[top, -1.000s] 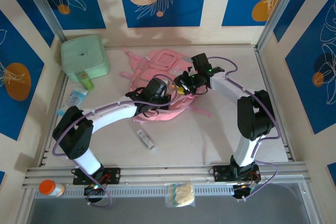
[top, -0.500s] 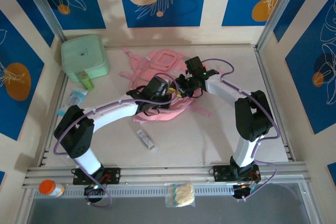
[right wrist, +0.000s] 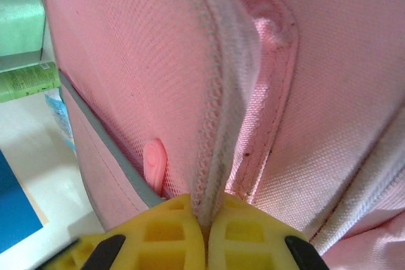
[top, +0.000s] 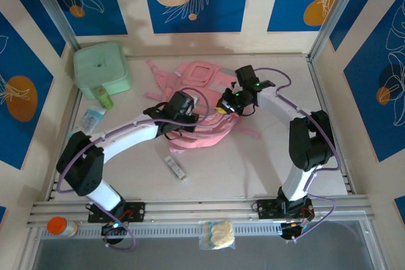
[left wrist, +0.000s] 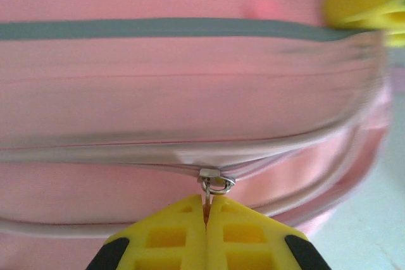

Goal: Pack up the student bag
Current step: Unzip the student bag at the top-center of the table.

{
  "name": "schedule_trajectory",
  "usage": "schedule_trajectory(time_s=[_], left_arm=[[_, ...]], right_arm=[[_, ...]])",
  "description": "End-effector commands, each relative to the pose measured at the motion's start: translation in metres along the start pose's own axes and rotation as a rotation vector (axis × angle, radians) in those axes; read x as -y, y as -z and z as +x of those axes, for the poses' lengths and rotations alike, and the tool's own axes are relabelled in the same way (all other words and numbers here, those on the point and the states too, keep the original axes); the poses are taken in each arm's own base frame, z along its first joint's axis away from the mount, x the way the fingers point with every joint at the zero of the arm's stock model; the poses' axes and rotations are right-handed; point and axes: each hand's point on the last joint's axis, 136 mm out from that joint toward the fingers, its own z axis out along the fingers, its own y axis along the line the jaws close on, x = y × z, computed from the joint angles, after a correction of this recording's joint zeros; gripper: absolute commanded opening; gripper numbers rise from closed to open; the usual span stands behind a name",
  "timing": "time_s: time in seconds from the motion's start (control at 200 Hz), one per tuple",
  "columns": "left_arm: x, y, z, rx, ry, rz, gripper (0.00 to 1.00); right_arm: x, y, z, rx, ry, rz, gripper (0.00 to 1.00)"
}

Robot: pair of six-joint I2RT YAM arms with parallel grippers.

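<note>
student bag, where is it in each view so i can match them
Top external: the student bag lies at centre frame, between the left gripper and the right gripper.
Left wrist: its pink fabric spans the frame; the left gripper is shut on its zipper pull.
Right wrist: it covers most of the frame; the right gripper pinches its piped edge.
Shared landmark: grey trim band, top of left wrist, lower left of right wrist.

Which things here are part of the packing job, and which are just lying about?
In hand: student bag, its zip pull, left pincer, right pincer.
Lying about: mint-green case, green bottle, blue packet, white sachet, orange-capped jar, snack bag.
</note>
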Motion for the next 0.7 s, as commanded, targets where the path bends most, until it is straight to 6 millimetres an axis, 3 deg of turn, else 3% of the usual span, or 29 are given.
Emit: schedule_trajectory(time_s=[0.0, 0.11, 0.21, 0.405, 0.435, 0.56, 0.695], left_arm=[[-0.039, 0.009, 0.013, -0.039, -0.048, -0.061, 0.00], [-0.055, 0.004, 0.008, -0.032, -0.061, -0.076, 0.00], [-0.051, -0.007, 0.004, -0.036, -0.059, -0.037, 0.00], [0.022, 0.002, -0.017, 0.077, -0.097, 0.143, 0.00], [0.031, 0.002, -0.019, 0.080, -0.091, 0.161, 0.00], [0.042, -0.010, -0.025, 0.069, -0.049, 0.195, 0.00], [0.049, -0.016, -0.030, 0.067, -0.059, 0.210, 0.00]], right_arm=[[-0.002, 0.042, -0.023, 0.057, 0.107, -0.032, 0.00], [0.005, 0.058, -0.050, 0.069, 0.103, -0.010, 0.00], [-0.005, 0.063, -0.072, 0.083, 0.103, -0.081, 0.00], [-0.013, 0.064, -0.104, 0.075, 0.114, -0.080, 0.00], [-0.014, 0.066, -0.107, 0.085, 0.108, -0.089, 0.06], [-0.025, 0.062, -0.094, 0.060, 0.080, -0.166, 0.34], [-0.029, 0.056, -0.063, 0.015, 0.016, -0.204, 0.49]])
